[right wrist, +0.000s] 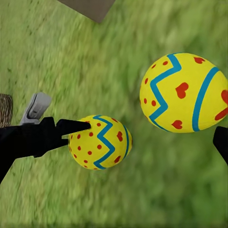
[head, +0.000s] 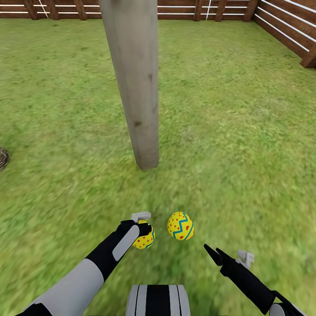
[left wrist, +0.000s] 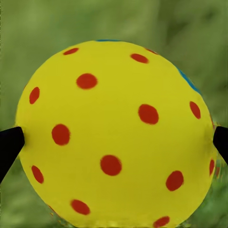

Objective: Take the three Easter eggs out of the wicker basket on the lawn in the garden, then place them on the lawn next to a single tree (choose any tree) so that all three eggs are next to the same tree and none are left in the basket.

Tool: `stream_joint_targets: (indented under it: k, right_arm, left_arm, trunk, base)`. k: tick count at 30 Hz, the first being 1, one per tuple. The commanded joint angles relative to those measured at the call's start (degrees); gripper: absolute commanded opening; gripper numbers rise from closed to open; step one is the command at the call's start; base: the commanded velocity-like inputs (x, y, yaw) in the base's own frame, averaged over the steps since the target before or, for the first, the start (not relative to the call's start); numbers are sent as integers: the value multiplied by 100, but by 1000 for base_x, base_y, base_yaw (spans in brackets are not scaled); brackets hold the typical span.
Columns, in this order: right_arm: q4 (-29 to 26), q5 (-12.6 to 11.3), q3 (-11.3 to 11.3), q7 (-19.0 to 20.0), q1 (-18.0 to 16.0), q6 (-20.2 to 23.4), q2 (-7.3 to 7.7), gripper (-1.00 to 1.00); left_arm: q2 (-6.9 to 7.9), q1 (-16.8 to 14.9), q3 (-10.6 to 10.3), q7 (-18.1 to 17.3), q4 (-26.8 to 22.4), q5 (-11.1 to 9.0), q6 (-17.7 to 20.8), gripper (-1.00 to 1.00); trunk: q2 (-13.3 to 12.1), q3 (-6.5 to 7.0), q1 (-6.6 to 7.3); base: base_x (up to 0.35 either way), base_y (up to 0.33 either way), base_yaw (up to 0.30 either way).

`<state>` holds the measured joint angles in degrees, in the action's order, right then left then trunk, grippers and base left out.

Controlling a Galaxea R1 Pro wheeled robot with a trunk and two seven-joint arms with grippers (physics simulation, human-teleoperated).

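Left gripper (head: 141, 230) is open around an egg (head: 145, 237). In the left wrist view that egg (left wrist: 114, 133) sits between the two black fingertips (left wrist: 9, 147), one at each side; red dots on yellow face the camera, with a sliver of blue band at the edge. In the head view it is low, near the grass; I can't tell whether it touches the ground.

Second egg (head: 180, 226) is just beside the first, on the robot's right, apart from it by a small gap. Blue zigzag bands and red dots are clear. It seems to lie on the lawn (head: 241, 131), though contact can't be confirmed. In the right wrist view both show: the free egg (right wrist: 184, 92) large and close, the first egg (right wrist: 99, 141) further off with the left gripper's (right wrist: 78, 135) black finger at its side.

Right gripper (head: 213, 253) is apart from both eggs, on the robot's right of the free one, fingers pointing toward it. The tips look apart and grip nothing, but I can't tell whether the jaws are fully open.

Tree trunk (head: 134, 83), pale grey-beige, stands in the grass ahead of the eggs, near but not touching them. Its base corner also shows in the right wrist view (right wrist: 90, 8).

Basket (head: 3, 158): only a sliver of woven rim at the head view's left edge, well apart from the eggs and tree; contents can't be seen. A bit of it (right wrist: 4, 110) also appears in the right wrist view.

Brown slat fence (head: 285, 26) runs along the far and right sides.

No writing, labels or brands are readable anywhere.
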<state>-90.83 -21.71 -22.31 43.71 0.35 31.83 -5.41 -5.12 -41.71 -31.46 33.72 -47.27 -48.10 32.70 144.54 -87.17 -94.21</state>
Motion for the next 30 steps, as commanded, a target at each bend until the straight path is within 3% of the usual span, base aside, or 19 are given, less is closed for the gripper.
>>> stream_joint_targets:
  k: [1, 12, 19, 26, 30]
  right_arm:
    - [-5, -35, -10, 5, 0, 43, -4, 100]
    - [-5, -35, -10, 5, 0, 43, -4, 100]
    - [-5, -35, -10, 5, 0, 43, -4, 100]
    - [-5, -35, -10, 5, 0, 43, -4, 100]
    - [-5, -35, -10, 5, 0, 43, -4, 100]
  left_arm:
    - [3, -4, -18, 56, -6, -59, -1, 100]
    - [3, -4, -18, 56, -4, -59, -1, 100]
    - [3, -4, -18, 56, 3, -59, 1, 100]
    - [-3, -4, 38, 85, 65, -76, 11, 100]
    - [-13, -15, 56, 140, 91, -102, 61, 100]
  trunk:
    - [1, -3, 1]
    - [1, -3, 1]
    - [-8, 152, 19]
    - [-8, 152, 19]
    - [-13, 241, 29]
  base:
    - [0, 0, 0]
    - [0, 0, 0]
    - [0, 0, 0]
    - [0, 0, 0]
    - [0, 0, 0]
